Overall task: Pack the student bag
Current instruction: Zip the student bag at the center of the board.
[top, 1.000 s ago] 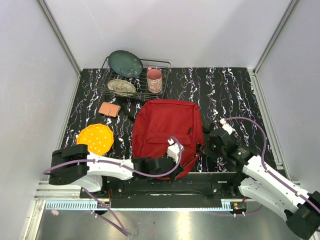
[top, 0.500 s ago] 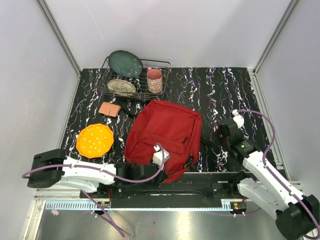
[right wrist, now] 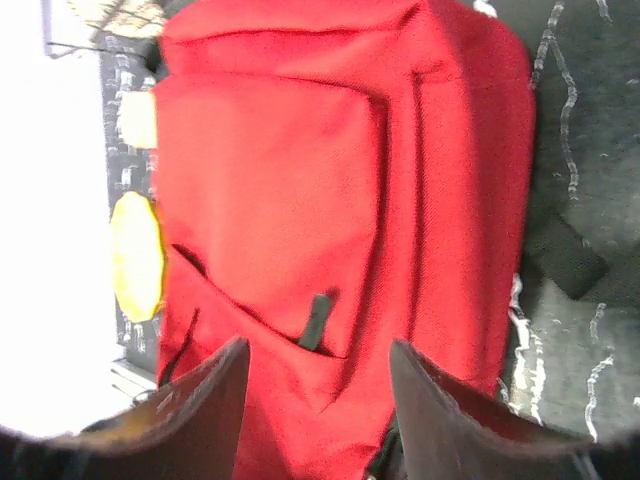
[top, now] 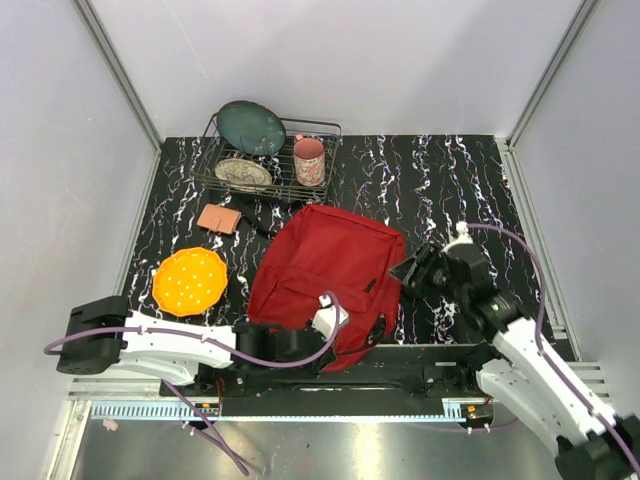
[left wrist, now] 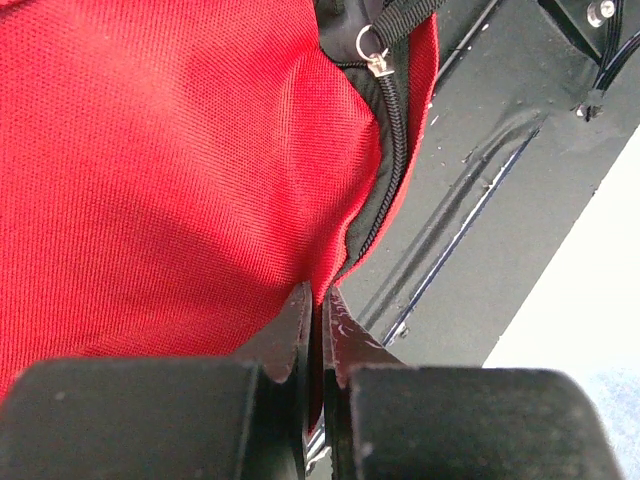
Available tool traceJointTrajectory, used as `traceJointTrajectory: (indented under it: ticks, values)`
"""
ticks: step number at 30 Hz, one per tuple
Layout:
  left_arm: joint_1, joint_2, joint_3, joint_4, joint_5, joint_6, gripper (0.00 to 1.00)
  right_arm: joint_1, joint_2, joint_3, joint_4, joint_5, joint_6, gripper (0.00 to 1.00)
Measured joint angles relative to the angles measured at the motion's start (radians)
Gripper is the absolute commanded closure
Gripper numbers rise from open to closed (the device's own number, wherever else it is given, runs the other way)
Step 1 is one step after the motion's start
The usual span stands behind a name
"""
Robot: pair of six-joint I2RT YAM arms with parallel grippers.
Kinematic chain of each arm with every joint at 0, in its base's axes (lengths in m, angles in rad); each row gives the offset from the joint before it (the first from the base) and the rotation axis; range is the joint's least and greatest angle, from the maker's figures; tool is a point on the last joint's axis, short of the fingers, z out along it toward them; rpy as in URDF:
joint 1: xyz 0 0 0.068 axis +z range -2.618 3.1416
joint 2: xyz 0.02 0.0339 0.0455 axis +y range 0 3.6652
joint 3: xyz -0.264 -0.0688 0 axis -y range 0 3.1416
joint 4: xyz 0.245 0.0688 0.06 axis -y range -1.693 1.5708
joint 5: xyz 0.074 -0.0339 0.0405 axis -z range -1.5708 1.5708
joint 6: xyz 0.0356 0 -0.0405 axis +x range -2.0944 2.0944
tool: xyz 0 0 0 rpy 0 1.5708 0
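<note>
At the far left of the black marbled table (top: 450,190) lies an orange plate (top: 190,280), with a small tan pouch (top: 218,218) behind it. Further back stands a wire rack (top: 318,125) holding a green plate (top: 251,127), a patterned plate (top: 243,172) and a pink mug (top: 309,161).

The left gripper (top: 328,318) reaches in low from the left at the table's near edge. Its wrist view shows the left gripper (left wrist: 318,295) with its jaws pressed together on a fold of red fabric at the rim of the student bag (left wrist: 150,150), just beside the black zip (left wrist: 390,150).

The student bag (top: 320,265) lies flat in the middle of the table, turned slightly askew, its near end at the front edge.

The right gripper (top: 407,270) hovers at the bag's right side. From its wrist, the right gripper (right wrist: 315,350) has its jaws spread apart with nothing between them. The student bag (right wrist: 300,150) lies beyond its fingertips, front pocket upward, a black strap (right wrist: 565,255) trailing off to its side.
</note>
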Motion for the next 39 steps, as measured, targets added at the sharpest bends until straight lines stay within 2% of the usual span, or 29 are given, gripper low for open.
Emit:
traceJointTrajectory:
  ticks: [5, 6, 7, 11, 15, 21, 25, 39]
  values:
    - [-0.001, 0.096, 0.048, 0.008, 0.021, 0.032, 0.98, 0.011, -0.283, -0.059, -0.12, -0.163, 0.085, 0.35]
    - [-0.001, 0.125, 0.064, 0.008, 0.026, 0.043, 0.88, 0.011, -0.335, -0.063, -0.159, -0.186, 0.103, 0.35]
    - [-0.001, 0.153, 0.079, 0.01, 0.031, 0.051, 0.85, 0.011, -0.371, -0.066, -0.194, -0.203, 0.115, 0.36]
    - [0.0, 0.27, 0.138, 0.023, 0.058, 0.075, 0.89, 0.011, -0.415, -0.111, -0.287, -0.239, 0.145, 0.44]
    - [0.0, 0.358, 0.19, 0.035, 0.075, 0.079, 0.9, 0.011, -0.361, -0.148, -0.326, -0.27, 0.161, 0.47]
    - [0.0, 0.391, 0.218, 0.042, 0.075, 0.075, 0.93, 0.023, -0.243, -0.134, -0.377, -0.272, 0.135, 0.48]
    - [0.0, 0.391, 0.22, 0.042, 0.074, 0.074, 0.94, 0.04, -0.216, -0.13, -0.393, -0.254, 0.129, 0.55]
    - [0.0, 0.401, 0.229, 0.053, 0.074, 0.075, 0.94, 0.15, -0.017, -0.17, -0.223, -0.166, 0.164, 0.6]
